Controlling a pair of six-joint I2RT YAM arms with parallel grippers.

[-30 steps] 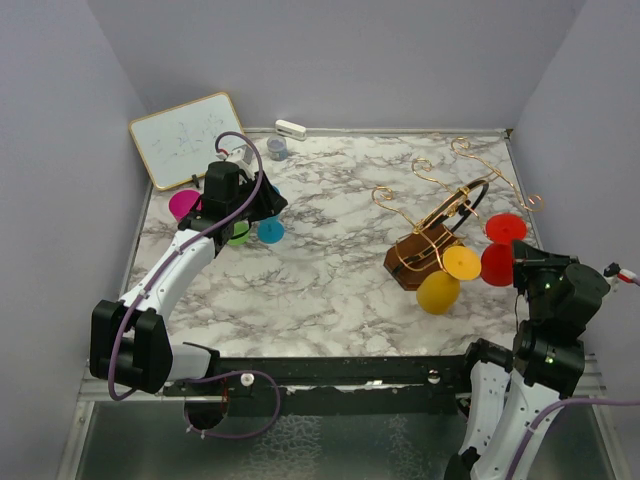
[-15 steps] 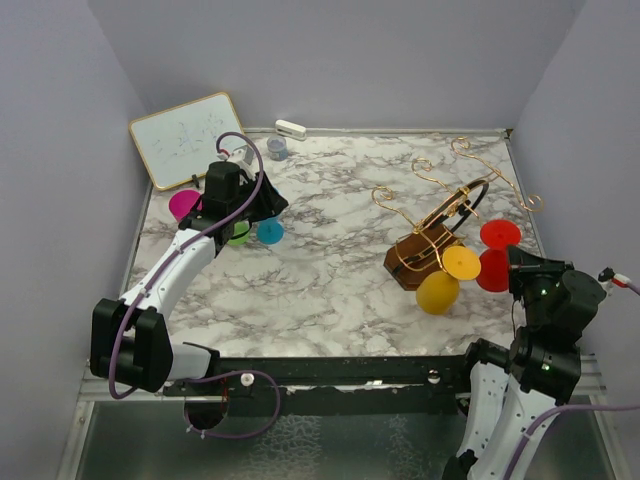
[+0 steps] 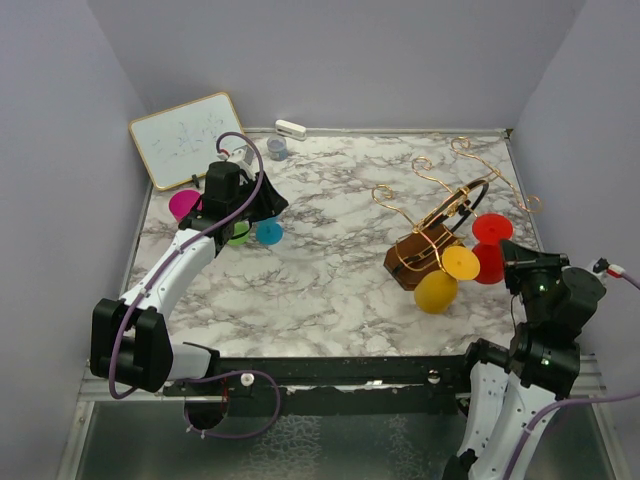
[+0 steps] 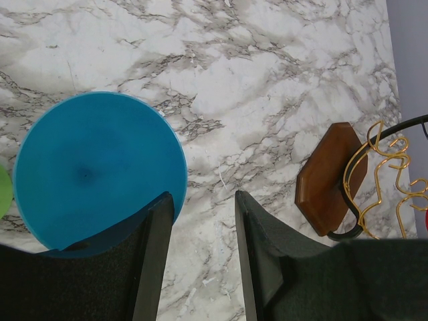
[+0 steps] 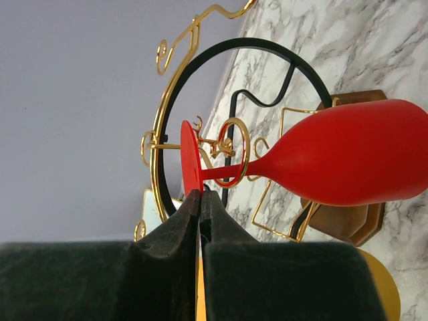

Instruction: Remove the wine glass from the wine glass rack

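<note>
The wine glass rack has a dark brown block base (image 3: pixel 420 255) and curling gold wire arms (image 3: pixel 470 160). A red wine glass (image 3: pixel 490 262) hangs on it at its right side, its foot (image 3: pixel 492 228) uppermost. In the right wrist view the red stem (image 5: pixel 231 172) passes through a gold spiral hook (image 5: pixel 234 144). My right gripper (image 5: pixel 200 194) is shut on the rim of the red foot (image 5: pixel 189 160); it also shows in the top view (image 3: pixel 513 262). My left gripper (image 4: pixel 202 197) is open and empty beside a blue glass foot (image 4: pixel 100 167), far from the rack.
A yellow glass (image 3: pixel 440 288) hangs at the rack's front. Blue (image 3: pixel 269 231), green (image 3: pixel 240 237) and pink (image 3: pixel 184 205) glasses stand by the left gripper (image 3: pixel 262 208). A whiteboard (image 3: pixel 185 138), a white object (image 3: pixel 291 129) and a small grey cup (image 3: pixel 277 148) are at the back.
The red glass and my right gripper have shifted a little to the left, toward the rack. The left arm has not moved.
</note>
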